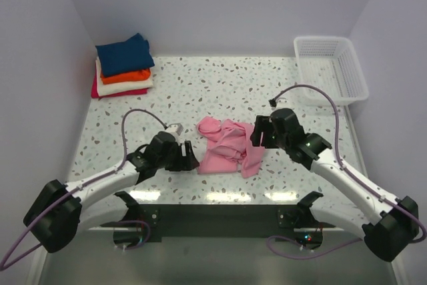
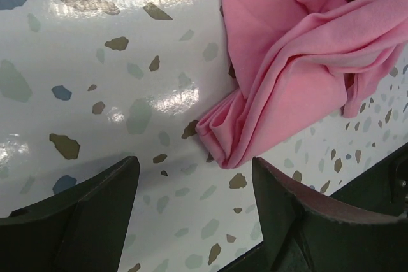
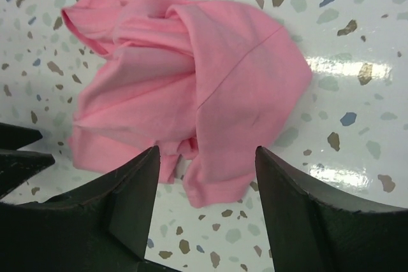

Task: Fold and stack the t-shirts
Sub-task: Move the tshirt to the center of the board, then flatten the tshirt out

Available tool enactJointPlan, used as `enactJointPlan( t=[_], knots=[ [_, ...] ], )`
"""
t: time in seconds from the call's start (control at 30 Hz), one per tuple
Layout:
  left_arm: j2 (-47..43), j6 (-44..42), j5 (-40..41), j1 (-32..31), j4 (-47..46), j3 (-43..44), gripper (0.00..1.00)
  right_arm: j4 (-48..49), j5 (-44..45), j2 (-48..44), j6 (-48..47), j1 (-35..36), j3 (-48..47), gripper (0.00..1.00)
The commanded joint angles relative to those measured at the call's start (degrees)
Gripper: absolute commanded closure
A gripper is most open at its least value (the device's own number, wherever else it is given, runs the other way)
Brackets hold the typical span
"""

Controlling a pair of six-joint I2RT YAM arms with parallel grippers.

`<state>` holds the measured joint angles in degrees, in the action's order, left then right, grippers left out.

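Note:
A light pink t-shirt (image 1: 227, 146) lies crumpled on the speckled table (image 1: 200, 85) between my two arms. My left gripper (image 1: 190, 156) is open just left of the shirt's near-left corner. In the left wrist view that gripper (image 2: 194, 176) has only bare table between its fingers, with the bunched pink t-shirt (image 2: 287, 49) just ahead. My right gripper (image 1: 257, 131) stands open at the shirt's right edge. In the right wrist view the gripper (image 3: 207, 154) hangs over the near hem of the pink t-shirt (image 3: 185, 74), gripping nothing. Folded t-shirts sit stacked (image 1: 123, 68) at the far left, navy on top.
A white mesh basket (image 1: 331, 68) stands at the far right corner. White walls close in the table on the left, back and right. Cables loop from both arms above the table surface.

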<state>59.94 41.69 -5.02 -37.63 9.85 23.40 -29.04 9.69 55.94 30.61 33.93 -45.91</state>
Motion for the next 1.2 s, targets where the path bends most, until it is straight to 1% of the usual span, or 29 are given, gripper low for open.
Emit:
enactJointPlan(
  t=[0.0, 0.13, 0.17, 0.23, 0.4, 0.5, 0.53, 0.6, 0.63, 0.7, 0.73, 0.77, 0.8, 0.83, 0.9, 0.93, 1.0, 1.03, 1.1, 1.17],
  knots=[
    [2.89, 1.90, -1.93, -1.39, -8.70, 1.11, 0.24, 1.17, 0.14, 3.99, 1.38, 2.88, 1.44, 0.36],
    [6.67, 1.64, 0.26, -4.29, -8.97, 2.70, 0.25, 2.14, 1.81, 5.66, 2.61, 6.22, 3.37, 0.37],
    [8.24, 1.64, 0.71, -5.08, -10.97, 3.05, 0.25, 2.58, 2.08, 6.28, 3.48, 6.93, 4.15, 0.37],
    [9.75, 1.55, 1.41, -5.79, -11.34, 4.20, 0.25, 4.41, 2.43, 8.12, 4.36, 8.69, 5.12, 0.37],
    [13.00, 1.55, 1.94, -7.90, -13.97, 5.43, 0.31, 6.62, 6.38, 13.66, 6.65, 11.06, 6.45, 0.39],
    [14.85, 1.46, 2.11, -8.34, -14.24, 6.74, 0.37, 7.76, 9.55, 16.03, 7.27, 10.98, 6.97, 0.42],
    [15.29, 1.29, 2.03, -8.43, -14.33, 7.01, 0.42, 8.29, 10.16, 16.56, 7.44, 11.07, 6.97, 0.43],
    [16.17, 0.85, 2.38, -8.43, -14.24, 7.97, 0.49, 8.56, 10.78, 18.41, 7.80, 10.98, 6.10, 0.46],
    [16.43, 0.67, 3.25, -8.34, -13.89, 8.50, 0.58, 9.17, 10.96, 18.85, 7.80, 10.98, 5.75, 0.54],
    [16.79, -0.11, 4.22, -8.25, -11.27, 10.95, 0.70, 9.00, 12.09, 20.25, 7.36, 10.89, 3.99, 0.67],
    [16.79, -0.64, 6.40, -7.99, -9.95, 12.19, 0.82, 7.61, 12.63, 20.69, 7.01, 10.89, 2.94, 0.82],
    [16.44, -1.95, 7.64, -7.64, -7.06, 13.42, 0.88, 6.63, 13.33, 21.22, 6.22, 10.89, 0.67, 0.90],
    [16.00, -2.57, 8.78, -6.94, -3.21, 15.86, 0.93, 5.49, 14.81, 21.14, 5.78, 10.80, -0.48, 0.96],
    [14.25, -3.36, 10.10, -4.58, -1.43, 16.85, 1.00, 2.87, 15.87, 20.88, 5.43, 10.72, -2.58, 1.00],
    [11.88, -5.55, 9.85, -0.54, 2.00, 18.69, 1.00, 1.10, 16.06, 18.69, 3.76, 8.71, -4.27, 1.00],
    [10.47, -6.35, 8.89, 3.83, 2.54, 19.05, 1.00, -0.22, 15.54, 17.72, 3.15, 7.65, -4.97, 1.00],
    [6.95, -9.25, 8.44, 7.73, 5.25, 21.24, 1.00, -1.80, 14.13, 15.26, 0.95, 3.80, -7.78, 1.00],
    [5.64, -10.13, 8.70, 11.05, 6.40, 22.38, 1.00, -3.20, 12.91, 14.64, 0.25, 2.55, -8.92, 1.00],
    [4.84, -12.15, 8.97, 14.06, 9.30, 26.32, 1.00, -4.18, 12.54, 13.50, -1.60, -0.25, -12.61, 1.00],
    [4.31, -13.47, 9.06, 19.23, 10.80, 30.45, 1.00, -6.02, 11.84, 13.05, -3.88, -2.63, -19.01, 1.00]
  ],
)
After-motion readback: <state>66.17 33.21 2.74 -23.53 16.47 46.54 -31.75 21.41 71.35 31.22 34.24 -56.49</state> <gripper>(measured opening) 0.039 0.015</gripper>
